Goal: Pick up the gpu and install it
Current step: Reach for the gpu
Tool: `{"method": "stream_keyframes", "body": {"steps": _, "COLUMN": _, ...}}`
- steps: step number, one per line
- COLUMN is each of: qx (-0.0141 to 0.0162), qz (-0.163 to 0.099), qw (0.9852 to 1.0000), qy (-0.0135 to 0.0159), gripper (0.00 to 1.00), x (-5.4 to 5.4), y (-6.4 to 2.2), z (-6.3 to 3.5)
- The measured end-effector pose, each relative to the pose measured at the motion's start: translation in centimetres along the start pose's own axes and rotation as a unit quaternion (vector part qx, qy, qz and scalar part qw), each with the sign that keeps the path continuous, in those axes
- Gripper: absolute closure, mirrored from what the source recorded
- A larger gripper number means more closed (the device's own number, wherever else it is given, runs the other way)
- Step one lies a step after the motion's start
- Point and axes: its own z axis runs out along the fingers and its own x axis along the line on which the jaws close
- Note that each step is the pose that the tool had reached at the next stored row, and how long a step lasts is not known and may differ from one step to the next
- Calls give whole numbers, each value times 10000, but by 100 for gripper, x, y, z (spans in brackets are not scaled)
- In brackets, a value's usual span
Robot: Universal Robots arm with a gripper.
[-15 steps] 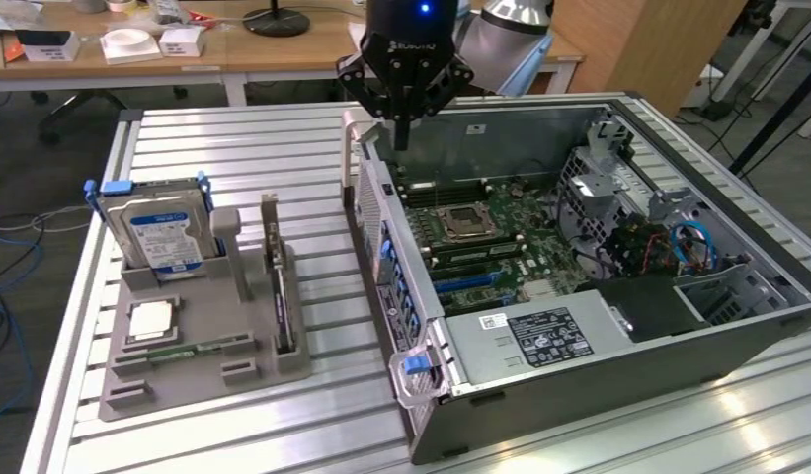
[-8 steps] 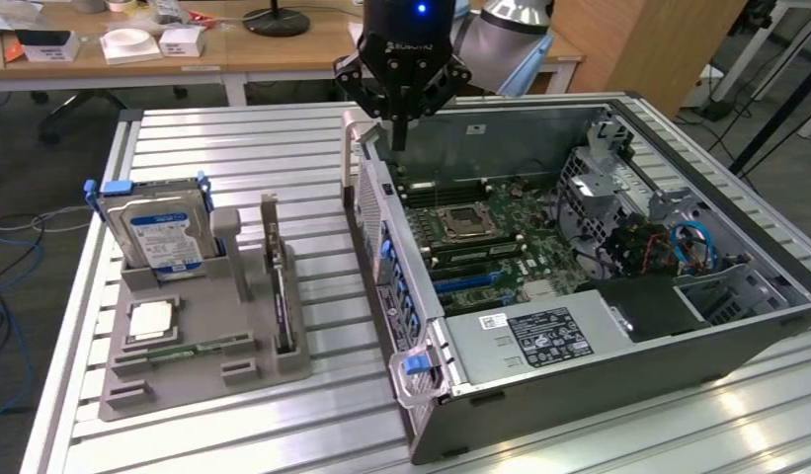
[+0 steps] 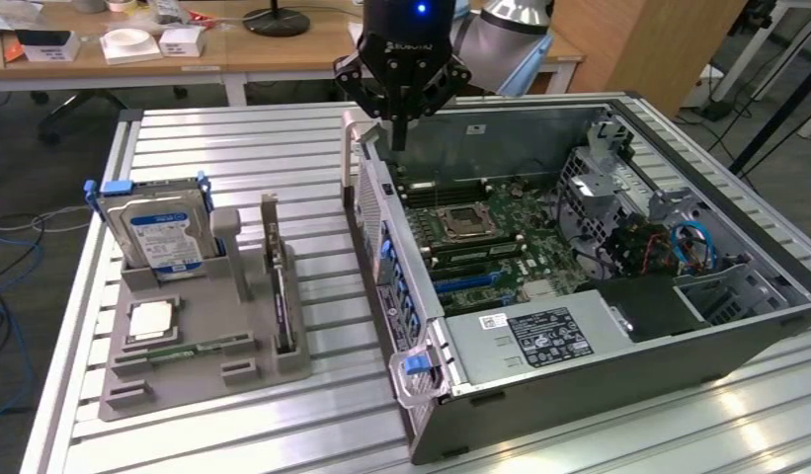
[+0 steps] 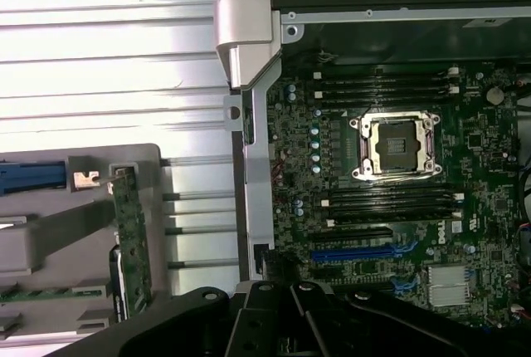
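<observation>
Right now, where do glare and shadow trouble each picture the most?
Exterior view: bright glare lies on the ribbed table toward the exterior view's right, near the bottom edge; the motherboard inside the open case is dim, in the shadow of the case walls. Wrist view: the table washes out almost white, and the motherboard looks dim beside it.

My gripper (image 3: pixel 397 136) is black. The gpu (image 3: pixel 282 296) is dark with a silver bracket, its holder (image 3: pixel 181 387) is grey, and the hard drive (image 3: pixel 161 232) is silver with a blue-and-white label. The motherboard (image 3: pixel 498 232) is green with a blue slot (image 4: pixel 365 252); the table (image 3: pixel 247 148) is ribbed silver.
</observation>
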Motion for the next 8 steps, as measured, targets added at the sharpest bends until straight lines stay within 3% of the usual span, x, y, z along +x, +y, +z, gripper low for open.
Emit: {"method": "stream_keyframes", "body": {"steps": 8, "qx": 1, "qz": 0, "qw": 10000, "qy": 0, "gripper": 89, "x": 77, "y": -6, "z": -1}}
